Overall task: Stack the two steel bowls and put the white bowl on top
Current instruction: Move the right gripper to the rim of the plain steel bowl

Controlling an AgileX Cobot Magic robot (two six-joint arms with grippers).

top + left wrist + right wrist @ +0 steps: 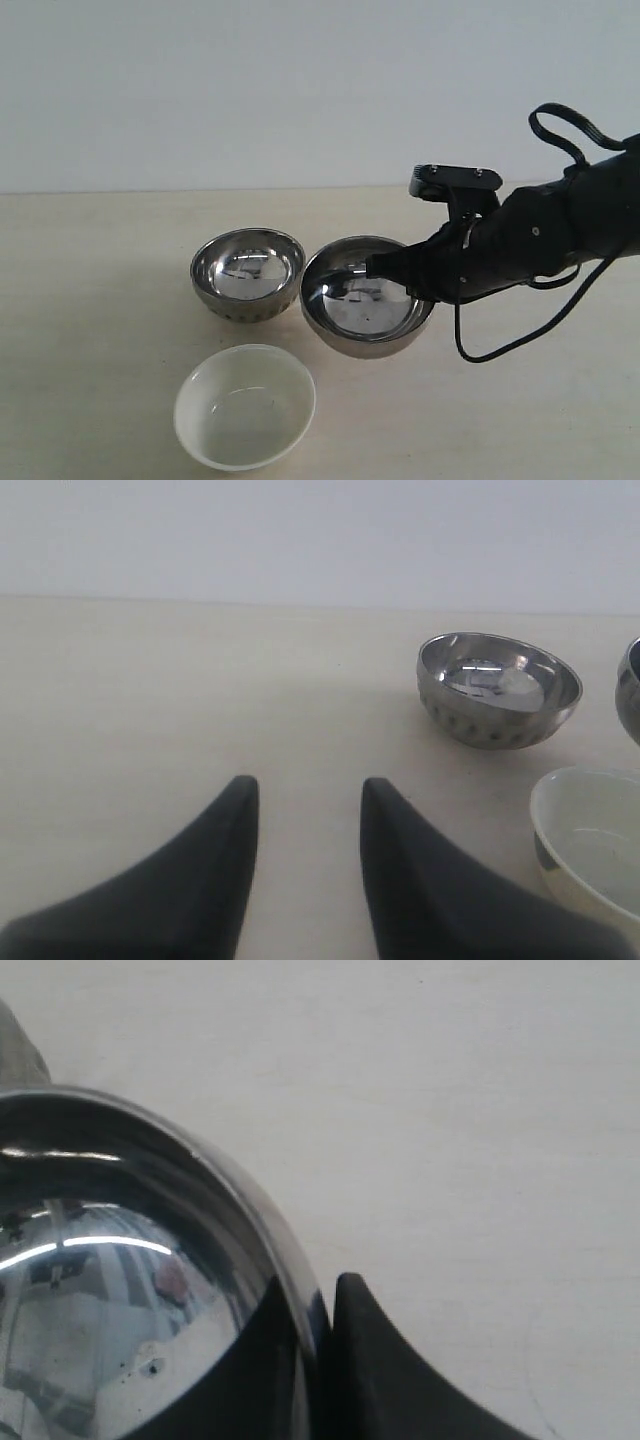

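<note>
**One pinch to hold, one stack to build**

Three bowls are on the pale beige desk (90, 300), and none is stacked yet. The right pincer (385, 268) is closed on the rim of the round, shiny, smooth-walled stainless steel bowl (368, 308). In the right wrist view one black finger (265, 1360) is inside the wall and the other one is outside, with the thin rim between them. This smooth bowl is tilted, its mouth turned toward the exterior camera. I cannot tell if its base touches the desk.

Just beside it, on its left in the exterior view, stands the round shiny steel bowl with the dimpled outer wall (248, 272), upright and empty. The small, glossy, off-white round bowl (245, 405) sits nearer to the exterior camera, apart from both. The left pincer (305, 798) hangs open over bare desk with nothing between its fingers, away from the dimpled bowl.

I judge that the step in hand is to carry the smooth bowl over the dimpled bowl and set it inside.

- The grip is only on a thin, slippery rim, so I would move slowly and avoid any quick turn of the wrist, because the bowl could swing or slide out.
- I would lift enough that its bottom passes above the neighbour's rim and does not push it away.
- I would bring the bowl level and centred before lowering, then open the fingers only when it rests.
- The inner finger needs a free way out upward.
- The white bowl is near, so the path should stay away from it.
</note>
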